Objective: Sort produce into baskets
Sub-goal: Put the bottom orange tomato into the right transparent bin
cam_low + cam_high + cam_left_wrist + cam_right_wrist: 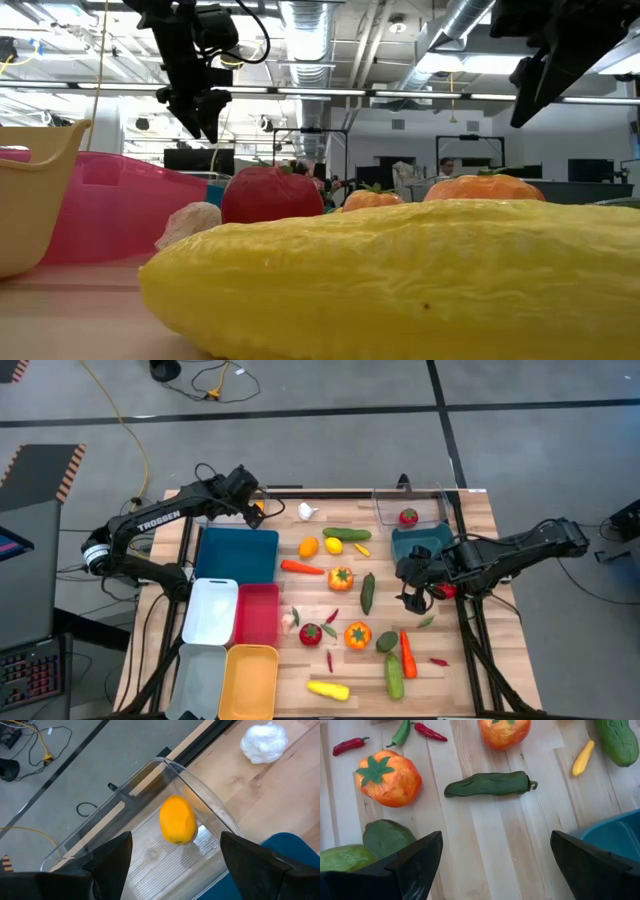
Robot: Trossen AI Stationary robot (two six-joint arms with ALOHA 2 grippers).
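Robotics lab or open industrial workspace, not a home. The wooden table (pixel 470 510) sits on a grey concrete floor (pixel 520 440) marked with dark tape lines (pixel 300 412); a yellow cable (pixel 135 440) and black cords (pixel 200 380) trail loose across the floor beyond the table's far edge. A keyboard (pixel 30 670) and the corner of a monitor (pixel 12 545) sit off the table's left side. Looking level across the table: exposed silver ductwork (pixel 310 30) and pipes under an open ceiling, strip lights, rows of monitors (pixel 590 170) on desks, a person (pixel 445 168) seated far behind.
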